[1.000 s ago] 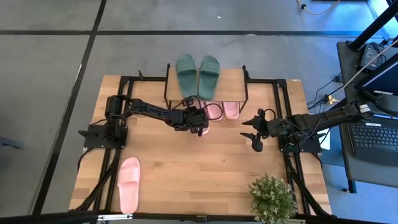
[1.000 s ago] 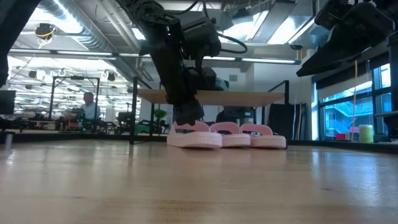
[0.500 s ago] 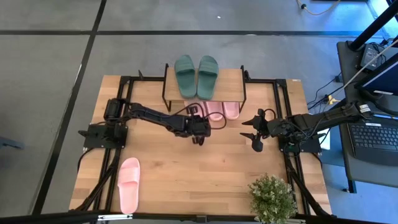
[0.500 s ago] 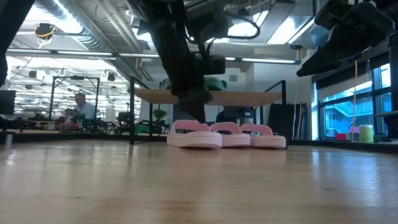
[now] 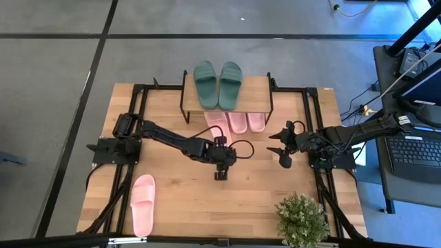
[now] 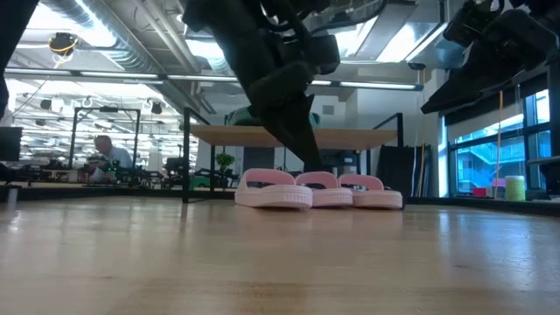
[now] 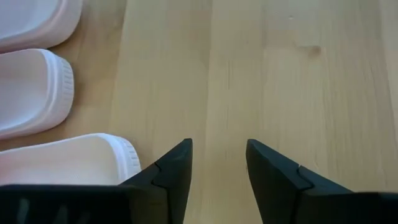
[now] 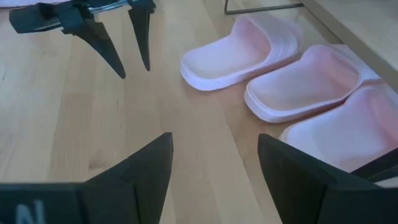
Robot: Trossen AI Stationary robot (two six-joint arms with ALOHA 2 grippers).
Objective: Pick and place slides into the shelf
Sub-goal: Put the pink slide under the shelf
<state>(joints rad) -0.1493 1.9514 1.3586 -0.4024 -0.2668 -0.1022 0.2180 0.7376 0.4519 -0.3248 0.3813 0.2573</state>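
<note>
Two dark green slides (image 5: pixel 219 84) lie side by side on the plank top of the shelf (image 5: pixel 256 91). Three pink slides (image 5: pixel 236 122) stand in a row on the table under the shelf's near edge, heels toward the near side; they also show in the low view (image 6: pixel 319 189). A single pink slide (image 5: pixel 143 204) lies flat near the table's near left corner. My left gripper (image 5: pixel 220 175) hangs open and empty over bare table, near side of the leftmost row slide (image 7: pixel 68 163). My right gripper (image 5: pixel 277 148) waits open at the right, above the table.
A potted plant (image 5: pixel 301 219) stands at the table's near right edge. The shelf's thin black legs (image 5: pixel 184 110) flank the pink row. Bare tabletop (image 5: pixel 207 207) stretches between the row and the near edge. A person sits far off in the room (image 6: pixel 103 153).
My left gripper has drawn back from the leftmost pink slide of the row, moving toward the near edge and a little right. The three pink slides stay where they were. My right arm has kept still.
</note>
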